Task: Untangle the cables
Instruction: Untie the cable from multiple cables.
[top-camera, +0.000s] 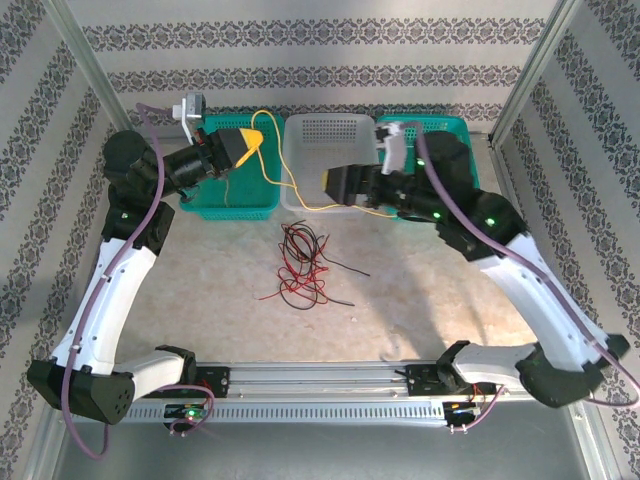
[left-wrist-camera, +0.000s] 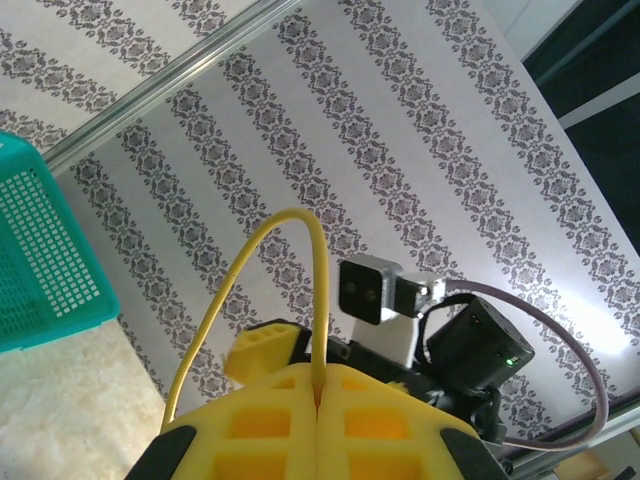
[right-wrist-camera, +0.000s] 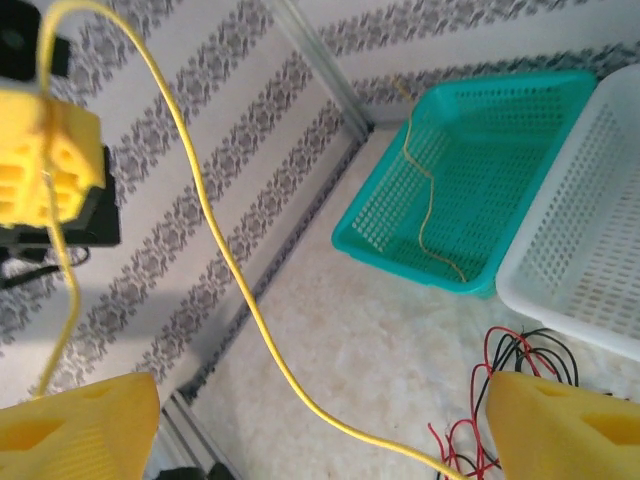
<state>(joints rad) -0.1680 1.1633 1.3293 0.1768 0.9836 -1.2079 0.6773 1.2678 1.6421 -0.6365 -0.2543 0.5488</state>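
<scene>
No text, label, brand, number or sign can be read in any of the views.
</scene>
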